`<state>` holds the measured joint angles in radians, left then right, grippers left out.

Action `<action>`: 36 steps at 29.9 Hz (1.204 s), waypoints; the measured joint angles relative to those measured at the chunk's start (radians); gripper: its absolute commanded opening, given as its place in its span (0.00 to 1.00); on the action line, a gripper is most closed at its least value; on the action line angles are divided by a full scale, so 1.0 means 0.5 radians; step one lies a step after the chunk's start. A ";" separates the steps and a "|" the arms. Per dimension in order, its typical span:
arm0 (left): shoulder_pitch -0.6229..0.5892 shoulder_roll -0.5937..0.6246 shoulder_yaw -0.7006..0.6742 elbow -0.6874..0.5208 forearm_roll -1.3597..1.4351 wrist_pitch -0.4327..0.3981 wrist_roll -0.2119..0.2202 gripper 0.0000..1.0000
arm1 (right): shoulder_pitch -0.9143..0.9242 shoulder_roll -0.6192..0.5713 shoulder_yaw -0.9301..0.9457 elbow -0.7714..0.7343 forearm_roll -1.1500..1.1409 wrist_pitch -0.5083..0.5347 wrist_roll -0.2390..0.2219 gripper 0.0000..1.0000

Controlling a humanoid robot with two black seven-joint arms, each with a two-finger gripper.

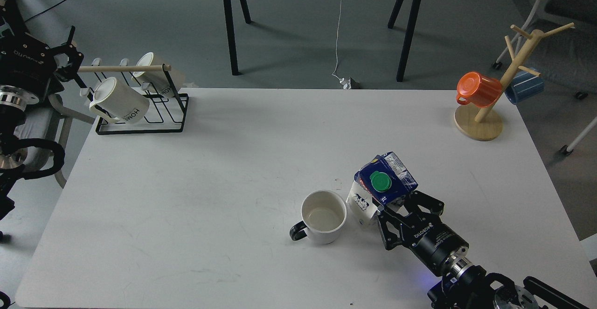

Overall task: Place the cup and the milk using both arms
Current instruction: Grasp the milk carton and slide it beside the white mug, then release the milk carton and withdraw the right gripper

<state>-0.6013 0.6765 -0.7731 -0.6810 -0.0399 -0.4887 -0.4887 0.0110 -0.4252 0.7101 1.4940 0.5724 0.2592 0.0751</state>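
The cup [323, 215], a short white mug with a black handle at its lower left, stands upright on the white table [224, 169] near the front middle. The milk [380, 187], a blue and white carton with a green cap, stands just right of the cup, close to touching it. My right gripper [391, 201] comes in from the lower right and is shut on the milk's right side. My left gripper [70, 61] is off the table's far left corner, by the mug rack; its fingers look spread and hold nothing.
A black wire rack [140, 108] with two cream "HOME" mugs [119, 100] stands at the back left. A wooden mug tree [489, 108] with an orange cup [478, 89] and a blue cup [524, 86] stands at the back right.
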 measured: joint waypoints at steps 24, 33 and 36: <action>0.000 0.003 0.000 0.000 0.003 0.000 0.000 1.00 | -0.014 0.016 -0.009 -0.003 -0.007 0.000 0.000 0.93; 0.000 0.003 0.000 0.000 0.003 0.000 0.000 1.00 | -0.042 0.016 -0.009 0.008 -0.030 0.028 0.000 0.98; 0.000 0.003 0.000 0.000 0.003 0.000 0.000 1.00 | -0.048 0.016 -0.007 0.017 -0.035 0.038 0.000 0.98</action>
<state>-0.6013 0.6780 -0.7731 -0.6811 -0.0384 -0.4887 -0.4887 -0.0131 -0.4172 0.7069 1.5024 0.5551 0.2779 0.0752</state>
